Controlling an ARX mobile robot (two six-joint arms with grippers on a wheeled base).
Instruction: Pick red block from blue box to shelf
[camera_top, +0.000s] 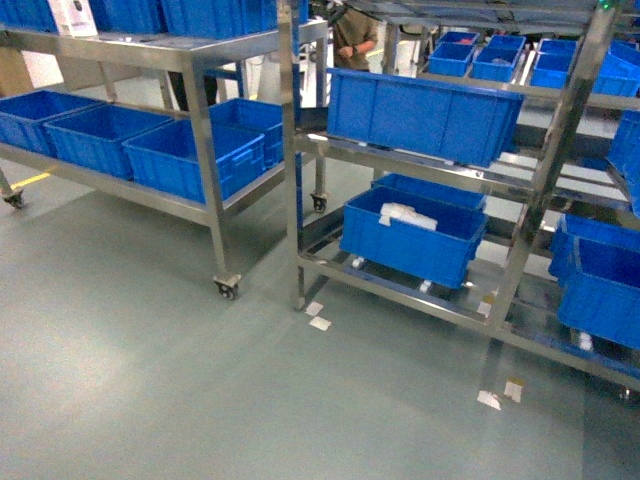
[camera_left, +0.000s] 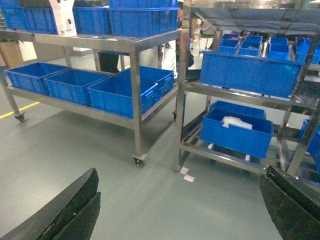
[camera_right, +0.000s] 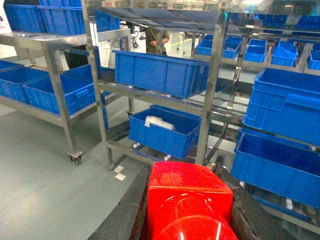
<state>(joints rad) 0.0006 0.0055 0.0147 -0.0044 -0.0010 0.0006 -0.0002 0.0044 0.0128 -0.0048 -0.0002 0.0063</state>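
Observation:
In the right wrist view the glossy red block (camera_right: 187, 200) fills the bottom centre, stud toward the camera. My right gripper (camera_right: 184, 174) is shut on it, black fingers (camera_right: 125, 210) pressed against both sides. The shelf (camera_right: 212, 90), a steel rack of square uprights, stands just ahead of it and also shows in the head view (camera_top: 291, 150) and the left wrist view (camera_left: 182, 85). My left gripper (camera_left: 180, 175) is open above the grey floor, its fingers (camera_left: 70, 205) wide apart with nothing between them. Blue boxes are in view. Neither gripper shows in the head view.
Bright blue ribbed crates (camera_top: 420, 110) fill the rack's tiers; a low one holds a white bag (camera_top: 408, 215). A second steel trolley (camera_top: 205, 160) on castors stands at the left with more crates. White tape marks (camera_top: 318, 316) lie on the floor. A person (camera_top: 355, 35) stands behind.

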